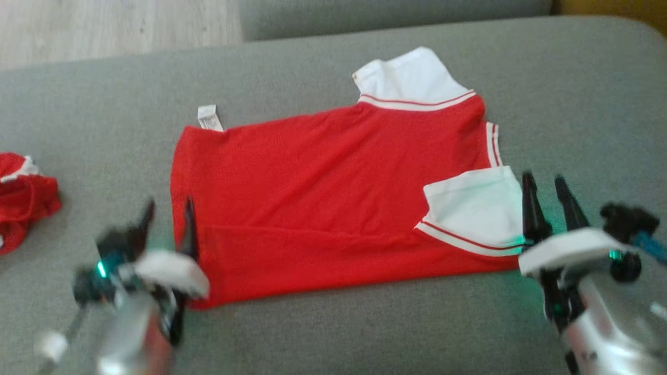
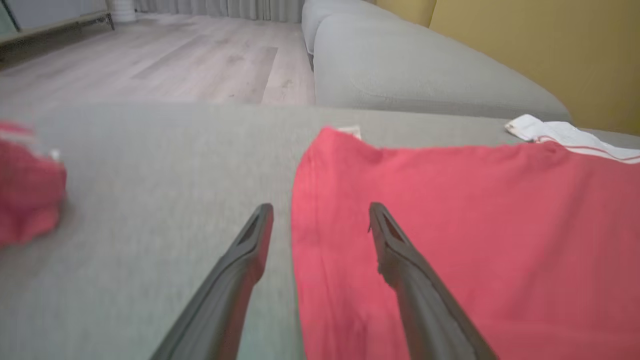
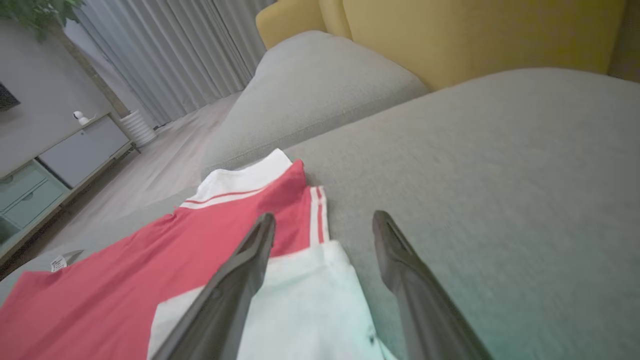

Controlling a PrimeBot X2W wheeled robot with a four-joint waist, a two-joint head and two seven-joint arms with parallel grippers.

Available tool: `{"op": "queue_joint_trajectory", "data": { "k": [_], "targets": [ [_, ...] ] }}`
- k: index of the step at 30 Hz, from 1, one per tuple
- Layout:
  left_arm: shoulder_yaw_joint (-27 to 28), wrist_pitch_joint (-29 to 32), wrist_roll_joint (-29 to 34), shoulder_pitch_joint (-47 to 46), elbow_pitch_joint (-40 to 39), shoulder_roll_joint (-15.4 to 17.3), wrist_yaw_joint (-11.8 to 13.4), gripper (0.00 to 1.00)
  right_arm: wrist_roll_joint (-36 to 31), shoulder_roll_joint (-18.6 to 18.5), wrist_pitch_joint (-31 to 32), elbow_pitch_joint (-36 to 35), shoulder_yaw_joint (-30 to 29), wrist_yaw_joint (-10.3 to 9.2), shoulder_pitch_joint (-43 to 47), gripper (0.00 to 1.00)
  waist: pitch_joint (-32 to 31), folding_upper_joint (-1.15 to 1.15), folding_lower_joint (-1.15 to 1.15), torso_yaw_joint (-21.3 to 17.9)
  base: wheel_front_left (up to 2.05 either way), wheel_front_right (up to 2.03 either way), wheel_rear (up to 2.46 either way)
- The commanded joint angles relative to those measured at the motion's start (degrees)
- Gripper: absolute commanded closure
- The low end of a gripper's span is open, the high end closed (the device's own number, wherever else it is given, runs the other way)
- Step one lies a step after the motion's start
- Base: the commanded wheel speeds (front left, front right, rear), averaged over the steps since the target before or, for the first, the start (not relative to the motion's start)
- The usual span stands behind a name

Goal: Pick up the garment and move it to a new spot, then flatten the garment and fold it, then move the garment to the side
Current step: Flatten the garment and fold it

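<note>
The garment is a red shirt with white sleeves and a white tag, spread out on the grey cushion, its near edge folded over. My left gripper hovers open at the shirt's left edge, nothing between its fingers; in the left wrist view the left gripper straddles the edge of the garment. My right gripper stands open beside the near white sleeve. In the right wrist view the right gripper is above the sleeve's edge on the garment, holding nothing.
A second bunched red cloth lies at the cushion's far left, also seen as the red cloth. A grey sofa section and a yellow backrest stand beyond. Wooden floor lies past the cushion's far edge.
</note>
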Motion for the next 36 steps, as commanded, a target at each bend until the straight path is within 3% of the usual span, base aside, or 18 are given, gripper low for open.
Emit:
{"op": "queue_joint_trajectory", "data": {
  "k": [1,7,15,25,27,28,30,33,36],
  "targets": [
    [1.0,0.3,0.9,-5.2,-0.3,2.6,-0.5,0.0,-1.0,-0.8,-0.2,-1.3,1.7,-0.04,-3.1,0.0,2.5,0.0,-0.01,0.1,0.0,0.0,0.0],
    [-2.1,5.8,2.7,-19.1,4.9,7.6,-3.1,0.0,-2.1,-1.1,-0.2,-0.5,4.1,-0.04,-10.2,0.0,8.3,0.0,-0.01,-0.3,0.0,0.0,0.0],
    [-6.6,12.8,-0.2,-30.1,10.0,10.9,-4.3,0.0,-0.7,-1.2,-0.2,-0.8,7.4,-0.04,-15.3,0.0,14.2,0.0,-0.01,-1.3,0.0,0.0,0.0],
    [-13.6,12.6,-7.2,-30.7,10.0,12.5,-4.3,0.0,0.4,-1.5,-0.2,-1.1,7.1,-0.04,-16.0,0.0,15.7,0.0,-0.01,-1.1,0.0,0.0,0.0],
    [-14.5,12.2,-8.3,-30.8,10.1,12.7,-4.4,0.18,0.4,-1.6,-0.2,-1.0,7.0,-0.04,-16.4,0.0,15.8,0.0,-0.01,-0.9,0.0,0.0,0.0],
    [-15.0,11.9,-8.7,-30.9,10.1,12.6,-4.4,0.22,0.5,-1.7,-0.2,-0.9,7.0,-0.04,-16.7,0.0,15.9,0.0,-0.01,-0.7,0.0,0.0,0.0],
    [-15.7,11.3,-9.6,-31.2,10.1,12.6,-4.4,0.56,0.6,-1.9,-0.2,-0.7,7.2,-0.04,-17.5,0.0,16.1,0.0,-0.01,-0.3,0.0,0.0,0.0],
    [-17.1,10.1,-10.4,-31.9,10.1,12.5,-4.4,0.96,1.0,-2.5,0.0,0.7,8.1,-0.04,-19.7,0.0,16.6,0.0,-0.01,0.4,0.0,0.0,0.0],
    [-18.4,9.0,-11.2,-32.7,9.9,12.1,-4.4,1.0,1.4,-3.8,2.4,3.1,9.3,-0.04,-23.6,0.0,17.3,0.0,-0.01,1.3,0.0,0.0,0.0]
  ]
}}
